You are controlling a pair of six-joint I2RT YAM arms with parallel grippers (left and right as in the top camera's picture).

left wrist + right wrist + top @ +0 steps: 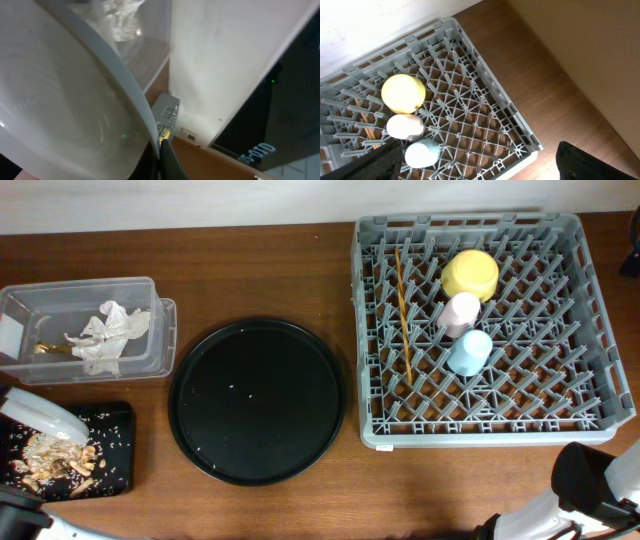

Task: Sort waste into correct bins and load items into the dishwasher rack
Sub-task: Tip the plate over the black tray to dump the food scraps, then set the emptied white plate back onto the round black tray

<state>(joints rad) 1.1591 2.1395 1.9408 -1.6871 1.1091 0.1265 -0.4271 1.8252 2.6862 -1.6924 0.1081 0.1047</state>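
While the left gripper (161, 162) grasps the round grey-white plate (40, 416) by its rim, the plate hangs tilted above the far-left corner of the flat black tray (115, 450). Both dark fingers show in the left wrist view, pressed against the plate's edge, so the grip looks clenched. Beige-brown food scraps (55, 458) lie heaped on the tray just below the plate's lower edge, with small crumbs scattered across the rest of it.

Behind the tray, the clear plastic box (160, 330) holds the crumpled white tissue (108, 332) and the brown-gold wrapper (48, 348). A large round black tray (257, 400) sits in the middle of the wooden table (300, 270), between the bins and the grey dishwasher rack (470, 442).

In the rack, the yellow bowl (470, 274), pink cup (460, 313) and light-blue cup (469, 351) stand upside down in a close line. The wooden chopsticks (403, 315) lie lengthwise to their left.

The right gripper (482, 162) hovers over the rack's near right corner, fingers spread wide and empty.
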